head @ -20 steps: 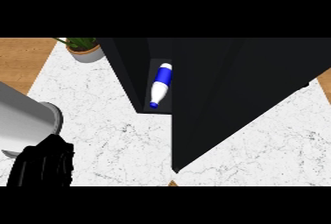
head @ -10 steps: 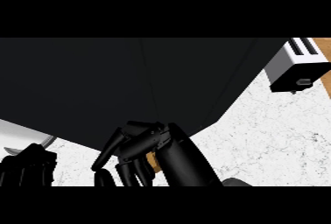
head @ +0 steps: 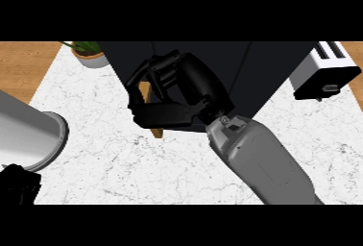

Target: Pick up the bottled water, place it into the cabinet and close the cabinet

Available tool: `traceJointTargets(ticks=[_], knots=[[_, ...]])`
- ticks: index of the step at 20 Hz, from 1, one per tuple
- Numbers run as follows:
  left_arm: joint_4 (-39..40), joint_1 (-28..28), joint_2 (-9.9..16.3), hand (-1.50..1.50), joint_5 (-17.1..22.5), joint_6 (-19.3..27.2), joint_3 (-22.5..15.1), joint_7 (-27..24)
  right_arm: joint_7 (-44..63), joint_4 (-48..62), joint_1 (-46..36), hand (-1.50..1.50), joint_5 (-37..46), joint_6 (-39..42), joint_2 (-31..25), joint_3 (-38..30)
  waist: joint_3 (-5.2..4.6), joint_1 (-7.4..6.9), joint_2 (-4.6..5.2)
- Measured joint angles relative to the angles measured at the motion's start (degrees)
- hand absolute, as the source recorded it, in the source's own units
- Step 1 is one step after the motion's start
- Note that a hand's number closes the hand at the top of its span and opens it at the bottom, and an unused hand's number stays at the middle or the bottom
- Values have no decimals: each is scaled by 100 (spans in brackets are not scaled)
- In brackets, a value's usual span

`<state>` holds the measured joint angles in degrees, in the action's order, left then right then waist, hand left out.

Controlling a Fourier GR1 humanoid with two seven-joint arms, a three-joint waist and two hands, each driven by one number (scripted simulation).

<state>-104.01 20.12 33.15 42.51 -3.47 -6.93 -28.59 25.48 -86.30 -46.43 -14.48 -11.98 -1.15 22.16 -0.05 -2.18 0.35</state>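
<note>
Bottled water is hidden; the tall black cabinet (head: 276, 72) shows no visible contents. Against its front, the right hand (head: 177, 96) has curled fingers, grasping nothing visible. Whether the left hand (head: 18, 185), near left, is open, I cannot tell.

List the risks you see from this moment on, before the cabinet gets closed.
1. The right hand covers the front of the black cabinet, and the bottled water cannot be seen; whether it sits fully inside is unknown, so closing might catch it.
2. The white toaster stands close to the cabinet's right side; a wide swing of the arm may knock it.
3. The left hand shows at the lower left edge, near the grey container on the counter.
</note>
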Motion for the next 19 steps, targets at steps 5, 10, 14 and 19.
traceJointTargets(ticks=[5,10,14,19], knots=[[80,70,-37,150,-23,-182,118,-65,-758,830,-183,150,-266,735,69,-285,7,15,-159],[22,78,-39,150,-79,-217,97,-3,-1156,1240,-312,150,-446,1293,54,-356,-34,-51,-227],[2,7,-36,150,-71,-248,130,14,-1451,1442,-368,150,-515,1673,-44,-393,-66,-104,-244],[-51,-63,-21,150,-57,-246,135,94,-1725,1607,-415,150,-611,2040,-138,-435,-93,-148,-241]])
